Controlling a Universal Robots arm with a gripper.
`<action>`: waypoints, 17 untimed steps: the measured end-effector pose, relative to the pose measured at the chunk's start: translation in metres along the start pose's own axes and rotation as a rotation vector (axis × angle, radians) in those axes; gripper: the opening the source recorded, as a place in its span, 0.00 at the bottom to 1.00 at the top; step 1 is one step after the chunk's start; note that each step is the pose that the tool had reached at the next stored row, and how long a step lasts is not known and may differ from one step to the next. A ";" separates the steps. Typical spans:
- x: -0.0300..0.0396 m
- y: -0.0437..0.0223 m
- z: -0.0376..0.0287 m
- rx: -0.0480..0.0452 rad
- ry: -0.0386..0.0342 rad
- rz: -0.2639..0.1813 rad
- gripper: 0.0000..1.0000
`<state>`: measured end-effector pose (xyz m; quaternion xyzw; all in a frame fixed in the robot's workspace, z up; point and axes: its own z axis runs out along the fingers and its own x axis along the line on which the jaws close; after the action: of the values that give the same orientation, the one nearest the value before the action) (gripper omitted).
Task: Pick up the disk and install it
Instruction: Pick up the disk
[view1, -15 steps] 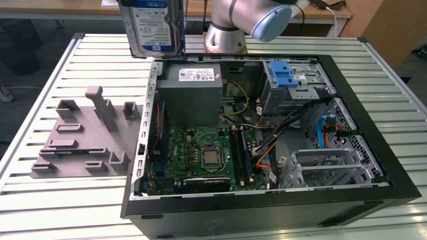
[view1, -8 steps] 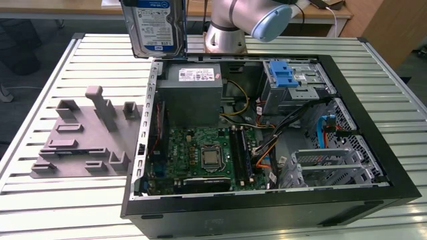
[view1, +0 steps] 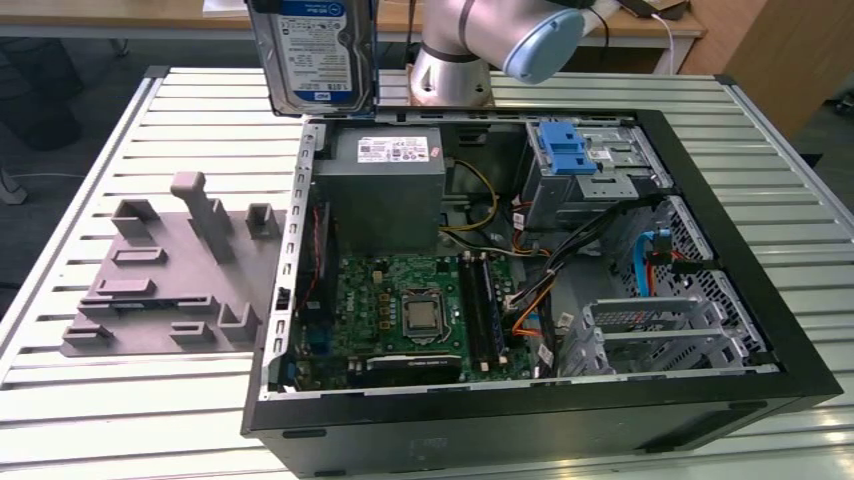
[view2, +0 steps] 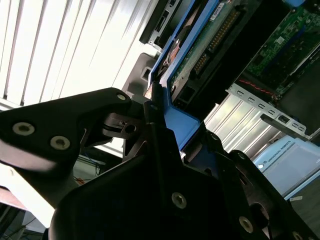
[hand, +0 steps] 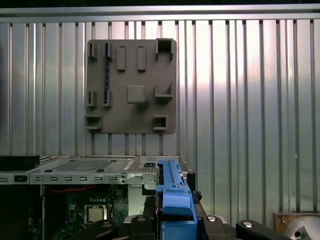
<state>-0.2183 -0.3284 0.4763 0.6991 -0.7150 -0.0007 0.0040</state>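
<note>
Most of the disk (view1: 318, 55) shows in the exterior view, held upright in the air with its label facing out, near the far corner of the open computer case (view1: 747, 300) on the exterior view's left. Its top is cut off by the picture's edge, so the hold on it is out of sight there. In the second wrist view the gripper (view2: 170, 125) is clamped on the drive's blue carrier frame (view2: 186, 125), dark fingers either side and hard to trace, while the gray fixture plate (view1: 160, 270) lies on the slatted table (view1: 80, 400) beside the case.
</note>
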 end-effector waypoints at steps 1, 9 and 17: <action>0.0000 -0.0006 0.0000 0.0000 0.0000 0.000 0.36; -0.0001 -0.0056 0.0000 0.0000 0.0000 0.000 0.36; -0.0002 -0.0103 -0.0001 0.0000 0.0000 0.000 0.36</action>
<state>-0.2080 -0.3284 0.4763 0.6991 -0.7150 -0.0007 0.0040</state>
